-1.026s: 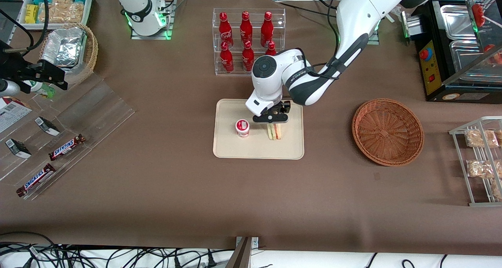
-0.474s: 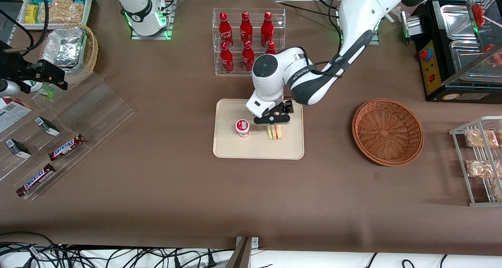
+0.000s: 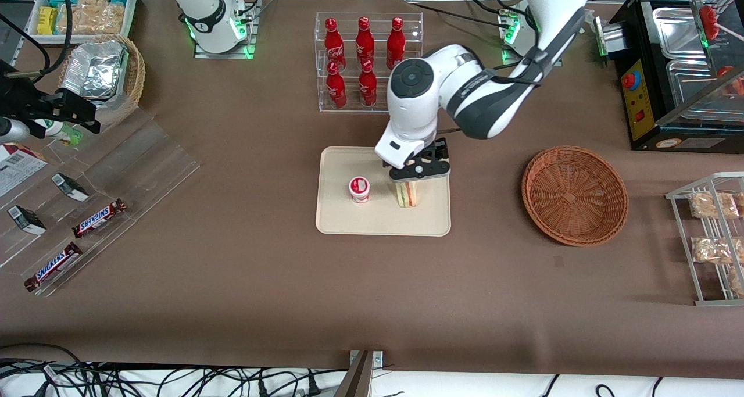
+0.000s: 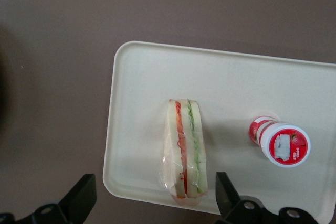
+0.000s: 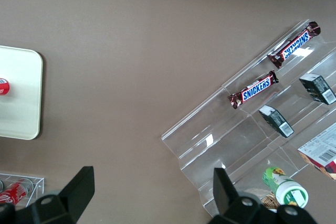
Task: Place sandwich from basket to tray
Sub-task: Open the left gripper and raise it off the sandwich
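Note:
The sandwich (image 3: 408,195), a wrapped wedge with green and red layers, stands on the cream tray (image 3: 349,222) beside a small red-and-white cup (image 3: 359,189). In the left wrist view the sandwich (image 4: 185,148) rests near the tray's (image 4: 142,114) rim, free of the fingers. My left gripper (image 3: 419,175) hangs open above the sandwich, well clear of it; its fingers (image 4: 81,198) stand wide apart with nothing between them. The reddish-brown basket (image 3: 574,195) sits empty toward the working arm's end of the table.
A clear rack of red bottles (image 3: 365,54) stands farther from the front camera than the tray. A wire rack with snack packets (image 3: 712,234) lies past the basket. Candy bars on a clear stand (image 3: 99,217) and a tan basket with foil trays (image 3: 104,77) lie toward the parked arm's end.
The gripper has risen off the sandwich and drifted slightly toward the basket. The sandwich stays standing on the tray where it was.

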